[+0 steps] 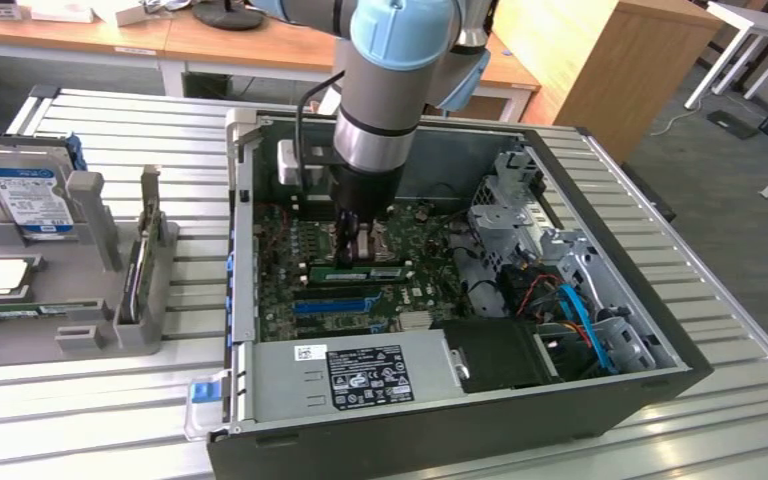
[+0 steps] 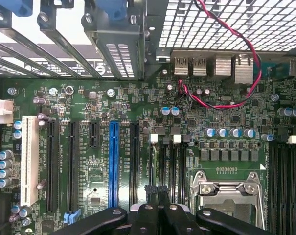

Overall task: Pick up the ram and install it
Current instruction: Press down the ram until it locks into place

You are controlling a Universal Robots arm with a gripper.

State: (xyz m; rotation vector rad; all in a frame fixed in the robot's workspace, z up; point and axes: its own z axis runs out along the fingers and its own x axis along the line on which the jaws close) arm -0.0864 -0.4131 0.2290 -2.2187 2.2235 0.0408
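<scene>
We find the gripper (image 1: 353, 262) down inside the open computer case (image 1: 624, 395), over the middle of the motherboard (image 1: 424, 240). Its fingers (image 2: 156, 190) are pinched together, with no daylight between them in the wrist view. The ram (image 1: 361, 272) lies as a thin green stick with a pale label directly under the fingertips in the exterior view, lengthwise across the board just above the blue connector strip (image 1: 335, 303). We judge that it sits in or on its slot with the closed fingers bearing on its top edge, but we cannot tell whether it is fully seated or whether the fingers touch it.

In the wrist view the fingertips hover at the black memory slots (image 2: 162, 161) between the long blue slot (image 2: 113, 164) and the CPU socket (image 2: 228, 188).

Several things could go wrong from here. If the stick is tilted or its notch is off, pressing on one point could seat one end only, bend the board, or leave the latches open. A narrow closed tip may slide off the thin edge and strike nearby components. The red and black wire (image 2: 236, 36) runs close by, though apart from the fingers.

On the table beside the case, at the exterior view's left, a grey holder (image 1: 91, 270) carries the hard drive (image 1: 27, 198).
</scene>
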